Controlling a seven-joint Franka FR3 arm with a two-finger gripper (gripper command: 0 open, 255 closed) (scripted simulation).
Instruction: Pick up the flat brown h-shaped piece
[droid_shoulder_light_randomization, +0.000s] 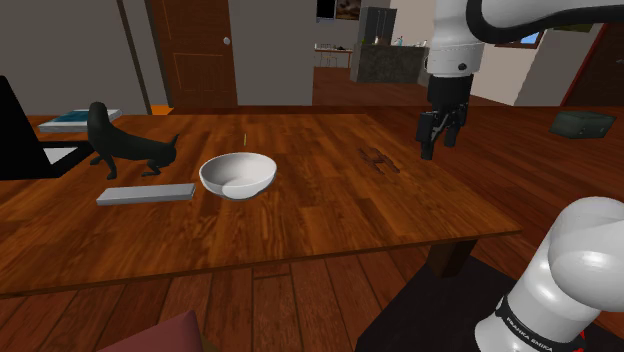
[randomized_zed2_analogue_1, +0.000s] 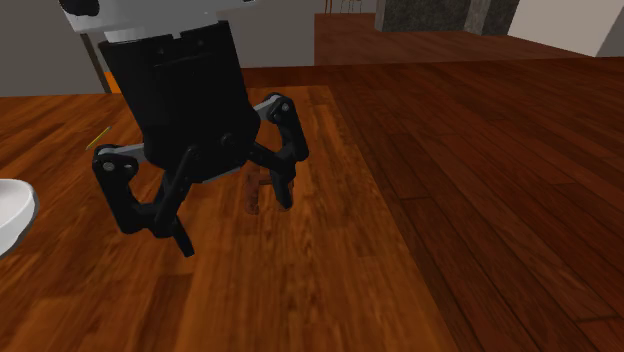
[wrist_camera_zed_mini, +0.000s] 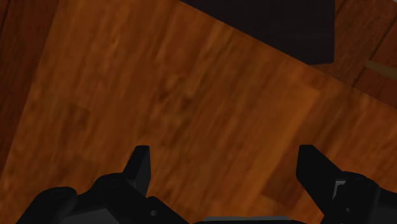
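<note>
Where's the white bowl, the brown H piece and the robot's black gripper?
white bowl (droid_shoulder_light_randomization: 238, 188), shoulder view, front wall.
brown H piece (droid_shoulder_light_randomization: 379, 158), shoulder view, its middle.
black gripper (randomized_zed2_analogue_1: 236, 224), second exterior view, midway between its fingertips.

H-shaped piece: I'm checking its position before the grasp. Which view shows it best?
The shoulder view: the flat brown piece lies whole and uncovered on the table, near the open gripper. The second exterior view shows it closer, but the gripper hides part of it. In the wrist view I cannot tell it from the wood.
</note>
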